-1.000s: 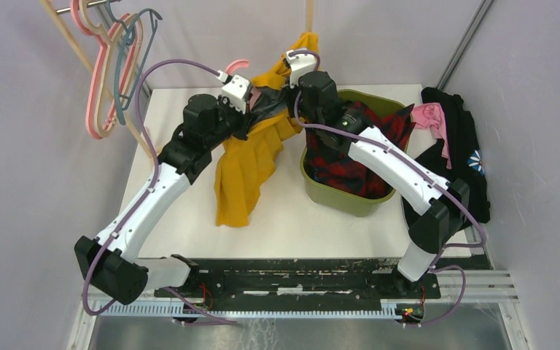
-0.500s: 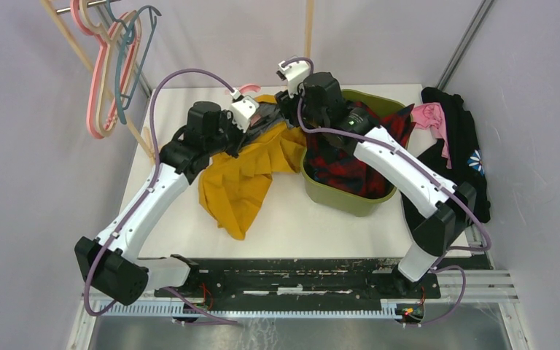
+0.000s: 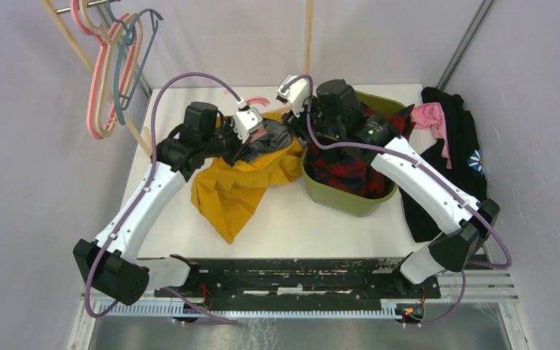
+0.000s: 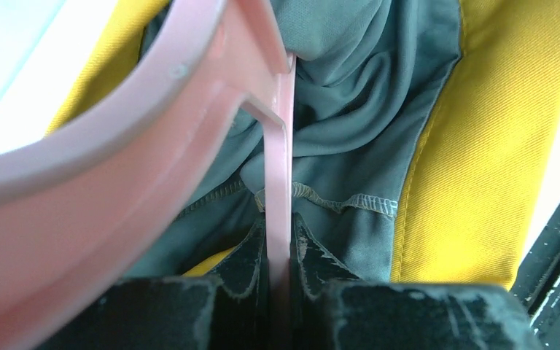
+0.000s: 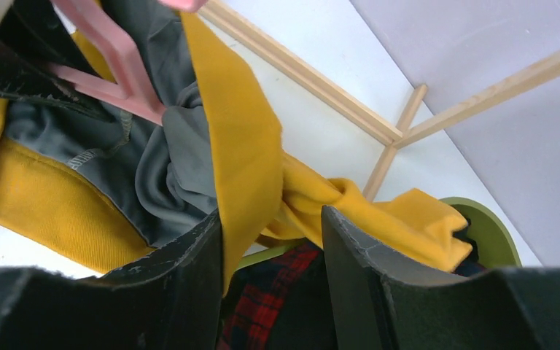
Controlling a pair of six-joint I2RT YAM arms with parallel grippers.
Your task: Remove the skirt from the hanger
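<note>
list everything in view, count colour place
skirt: one, yellow with grey lining, crumpled on the table beside the bin
hanger: one, pink, against the skirt's lining, clamped by the left gripper
bin: one, green, table's right half
plaid garment: one, red and black, in the bin
dark clothes: one pile, black with a pink piece, right table edge
spare hangers: several, pink, tan, teal, hung far left
table: one, white
left gripper: shut on the hanger
right gripper: open, skirt edge between its fingers
</note>
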